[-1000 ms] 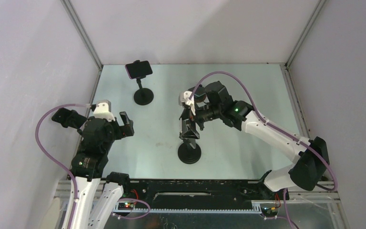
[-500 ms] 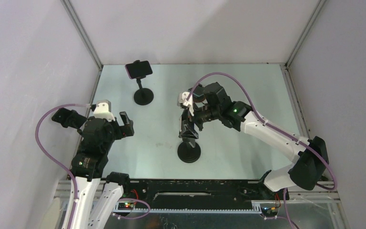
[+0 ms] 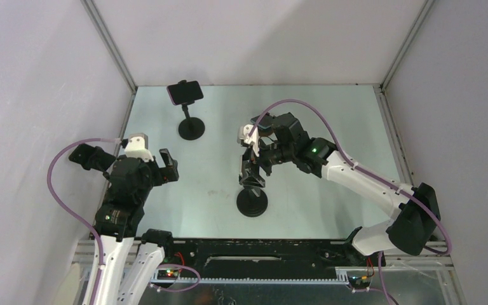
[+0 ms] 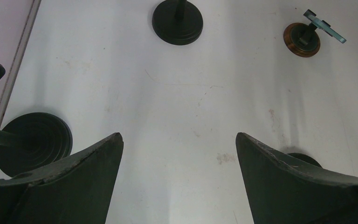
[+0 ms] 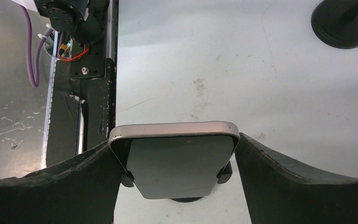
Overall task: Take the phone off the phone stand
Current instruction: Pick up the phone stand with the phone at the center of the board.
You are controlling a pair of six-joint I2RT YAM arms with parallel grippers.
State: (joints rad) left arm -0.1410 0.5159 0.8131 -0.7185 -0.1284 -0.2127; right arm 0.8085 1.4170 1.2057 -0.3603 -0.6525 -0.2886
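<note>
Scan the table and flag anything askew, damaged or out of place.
Nothing stands out. The far stand and near stand are upright, the far phone and near phone sit in their holders, and the table shows only faint smudges. The right gripper's fingers closely flank the near phone.

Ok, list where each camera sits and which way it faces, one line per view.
Top external: above and behind the arms, looking down on the table; both arms show.
Left wrist: on the left arm, looking down at table and stand bases; left gripper open at the bottom.
Right wrist: on the right arm, facing the robot's left; right gripper fingers flank the phone.
Shared: top and right wrist both show the far stand.
</note>
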